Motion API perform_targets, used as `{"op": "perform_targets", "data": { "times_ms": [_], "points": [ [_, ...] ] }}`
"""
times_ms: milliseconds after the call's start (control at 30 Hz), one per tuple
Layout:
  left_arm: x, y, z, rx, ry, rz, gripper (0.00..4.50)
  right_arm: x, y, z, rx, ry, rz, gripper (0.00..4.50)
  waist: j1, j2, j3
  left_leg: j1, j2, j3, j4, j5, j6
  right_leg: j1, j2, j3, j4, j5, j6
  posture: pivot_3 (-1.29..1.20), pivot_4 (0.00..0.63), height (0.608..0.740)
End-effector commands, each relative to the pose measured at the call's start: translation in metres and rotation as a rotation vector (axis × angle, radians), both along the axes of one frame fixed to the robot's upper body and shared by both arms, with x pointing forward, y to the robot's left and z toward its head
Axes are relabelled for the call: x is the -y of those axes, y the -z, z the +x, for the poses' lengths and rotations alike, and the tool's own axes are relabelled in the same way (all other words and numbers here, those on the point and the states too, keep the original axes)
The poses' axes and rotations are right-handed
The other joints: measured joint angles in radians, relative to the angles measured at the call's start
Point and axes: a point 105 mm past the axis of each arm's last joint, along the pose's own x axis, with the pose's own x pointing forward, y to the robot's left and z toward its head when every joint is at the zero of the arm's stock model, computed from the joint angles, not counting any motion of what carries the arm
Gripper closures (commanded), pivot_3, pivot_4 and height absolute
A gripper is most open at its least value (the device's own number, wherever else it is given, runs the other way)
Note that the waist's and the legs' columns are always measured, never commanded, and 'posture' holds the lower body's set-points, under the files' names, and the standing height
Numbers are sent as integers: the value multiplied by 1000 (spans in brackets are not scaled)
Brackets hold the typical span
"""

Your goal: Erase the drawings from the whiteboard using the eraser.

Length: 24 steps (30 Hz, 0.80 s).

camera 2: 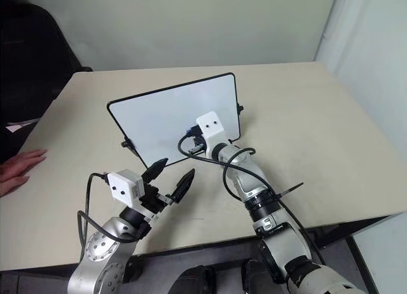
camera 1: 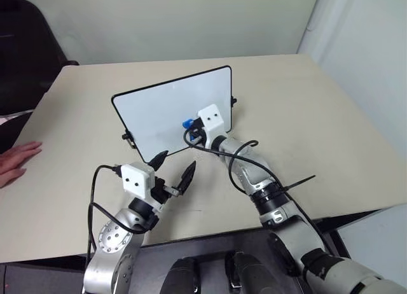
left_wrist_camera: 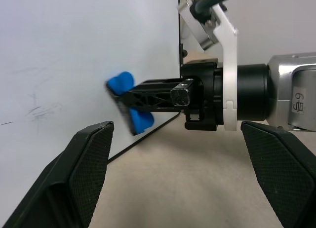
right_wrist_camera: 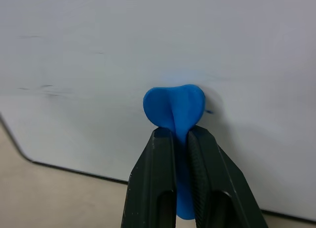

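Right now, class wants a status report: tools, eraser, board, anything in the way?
Right tool shut on eraser, pressed to board. Left tool open, idle before board. Faint marks left. A hand rests at table edge, clear of board.

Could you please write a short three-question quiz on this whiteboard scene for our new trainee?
1. True or false: the right end effector is shut on the eraser.
2. The eraser is pressed against: A) the table, B) the whiteboard, C) the left end effector.
3. What lies on the table's left edge?

Key: 1 true; 2 B; 3 a person's hand.
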Motion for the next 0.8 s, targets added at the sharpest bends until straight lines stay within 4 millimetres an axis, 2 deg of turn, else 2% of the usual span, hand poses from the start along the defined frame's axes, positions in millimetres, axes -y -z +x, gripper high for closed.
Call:
{"op": "perform_targets", "data": {
  "times_ms": [33, 167, 267, 433, 567, 700, 800],
  "points": [
    [4, -9, -2, 40, 23, -2, 0, 19, -15, 17, 16, 144, 63, 4374, 2, 0, 0, 0, 0, 0, 0, -3, -6, 0, 0, 0, 0, 0, 0, 0, 150, 740],
    [5, -9, -1, 40, 29, -3, 0, 30, -15, 24, 15, 205, 70, 4374, 3, -1, 1, -1, 0, 0, 0, -4, -7, 0, 0, 1, -3, 0, -1, 0, 150, 740],
    [6, -9, -1, 40, 32, -4, 0, 28, -15, 24, 15, 198, 69, 4374, 3, -1, 1, -3, 0, 0, 0, -4, -7, -1, 0, 1, -7, 0, -1, 0, 150, 740],
    [7, -10, -1, 43, 35, -2, 0, 0, -20, 6, 38, 54, 78, 4374, 3, -1, 0, -5, 0, 0, 0, -3, -5, -2, 0, 1, -12, 1, 0, 0, 150, 740],
    [7, -10, -1, 44, 33, -2, 0, -23, -31, -13, 69, -82, 113, 4374, -7, -1, 0, -6, 0, 0, 3, -2, -3, -4, 0, 1, -16, 18, 5, 0, 150, 740],
    [7, -10, -1, 45, 31, -1, 0, -36, -35, -25, 83, -169, 108, 4374, -13, -1, 0, -5, 0, 0, 3, 3, 7, -8, 0, 0, -16, 20, 7, 0, 150, 740],
    [7, -10, -1, 47, 30, -3, 0, -39, -43, -28, 112, -179, 136, 4374, -14, -1, 0, -5, 1, 0, 2, 0, 6, -10, 0, -2, -16, 18, 5, 0, 150, 740]
  ]
}}
